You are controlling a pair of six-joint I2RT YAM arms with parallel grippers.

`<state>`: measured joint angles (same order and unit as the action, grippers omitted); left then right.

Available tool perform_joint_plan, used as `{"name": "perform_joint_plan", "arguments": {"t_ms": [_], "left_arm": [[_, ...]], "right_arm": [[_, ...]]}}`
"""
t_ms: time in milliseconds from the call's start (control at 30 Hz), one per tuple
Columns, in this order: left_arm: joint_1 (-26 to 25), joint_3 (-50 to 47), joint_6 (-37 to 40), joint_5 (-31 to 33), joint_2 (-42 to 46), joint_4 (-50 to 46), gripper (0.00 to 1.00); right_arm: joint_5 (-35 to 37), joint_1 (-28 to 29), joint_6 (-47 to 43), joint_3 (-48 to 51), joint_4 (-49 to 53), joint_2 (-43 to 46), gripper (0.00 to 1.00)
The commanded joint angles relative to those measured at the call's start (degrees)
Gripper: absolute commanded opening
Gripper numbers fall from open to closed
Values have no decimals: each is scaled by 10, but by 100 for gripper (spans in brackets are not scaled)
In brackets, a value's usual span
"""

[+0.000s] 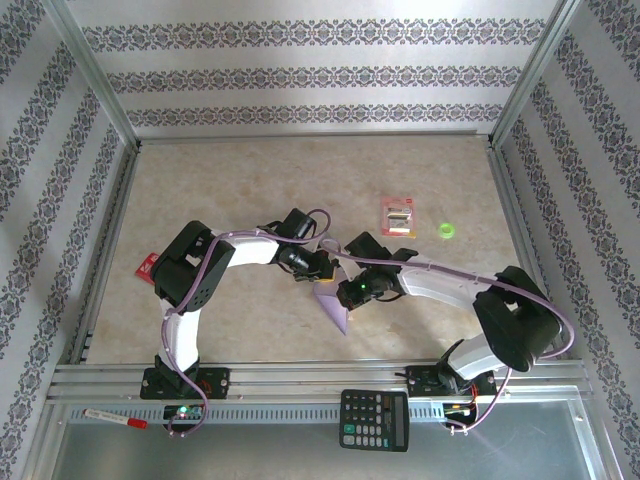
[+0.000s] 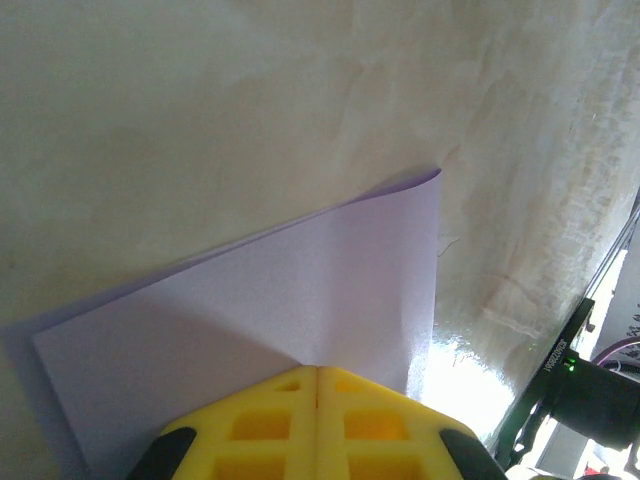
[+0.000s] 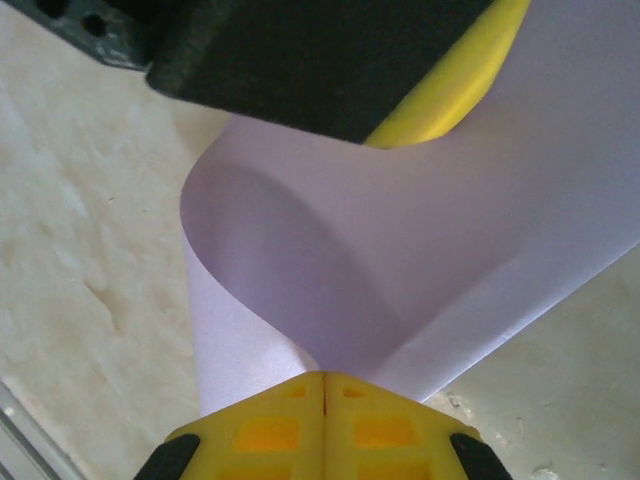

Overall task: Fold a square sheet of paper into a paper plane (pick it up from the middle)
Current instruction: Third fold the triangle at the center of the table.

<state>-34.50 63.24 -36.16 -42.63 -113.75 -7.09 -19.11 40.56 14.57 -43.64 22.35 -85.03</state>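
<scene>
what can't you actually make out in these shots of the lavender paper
Top view: most of the pale lavender paper sheet is hidden beneath both arms.
Left wrist view: the left gripper covers its near edge.
Right wrist view: the left gripper's body blocks its top, the right gripper its pinched spot.

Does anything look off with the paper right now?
The lavender sheet bows into a loose, uncreased curl, pinched between the left claw and the right claw, rather than lying flat with a sharp fold.
</scene>
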Motion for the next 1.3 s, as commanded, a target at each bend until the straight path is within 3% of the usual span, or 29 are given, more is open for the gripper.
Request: {"name": "perform_joint_plan", "arguments": {"t_ms": [0, 1267], "left_arm": [[-4, -6, 14, 25, 0, -29, 0], [-4, -10, 14, 23, 6, -26, 0]], "right_arm": [[19, -8, -12, -16, 16, -13, 0], [20, -11, 19, -5, -11, -54, 0]]}}
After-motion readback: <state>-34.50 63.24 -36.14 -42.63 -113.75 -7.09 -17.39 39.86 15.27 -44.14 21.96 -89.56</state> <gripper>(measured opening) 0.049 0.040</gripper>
